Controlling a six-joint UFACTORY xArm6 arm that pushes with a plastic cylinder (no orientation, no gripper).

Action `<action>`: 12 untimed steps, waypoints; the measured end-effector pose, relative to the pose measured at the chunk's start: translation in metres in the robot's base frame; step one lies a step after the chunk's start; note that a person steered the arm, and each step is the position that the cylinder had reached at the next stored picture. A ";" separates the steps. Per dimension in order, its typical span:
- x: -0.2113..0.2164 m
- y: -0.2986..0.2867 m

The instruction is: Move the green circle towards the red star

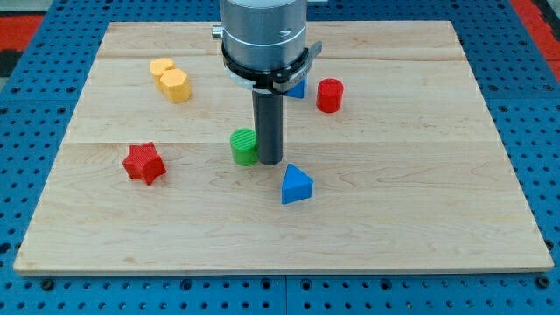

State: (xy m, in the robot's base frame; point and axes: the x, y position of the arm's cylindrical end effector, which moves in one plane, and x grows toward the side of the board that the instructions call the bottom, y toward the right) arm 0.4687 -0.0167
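The green circle (243,146) is a short green cylinder near the middle of the wooden board (420,227). My tip (269,162) stands right against its right side, touching or nearly touching it. The red star (143,163) lies at the view's left, well to the left of the green circle and slightly lower.
A yellow double-lobed block (170,80) lies at the upper left. A red cylinder (329,94) stands at the upper right of centre. A blue block (297,88) shows partly behind the arm. A blue triangle (296,185) lies just below and right of my tip.
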 end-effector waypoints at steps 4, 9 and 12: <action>0.035 -0.043; -0.016 -0.011; -0.026 -0.072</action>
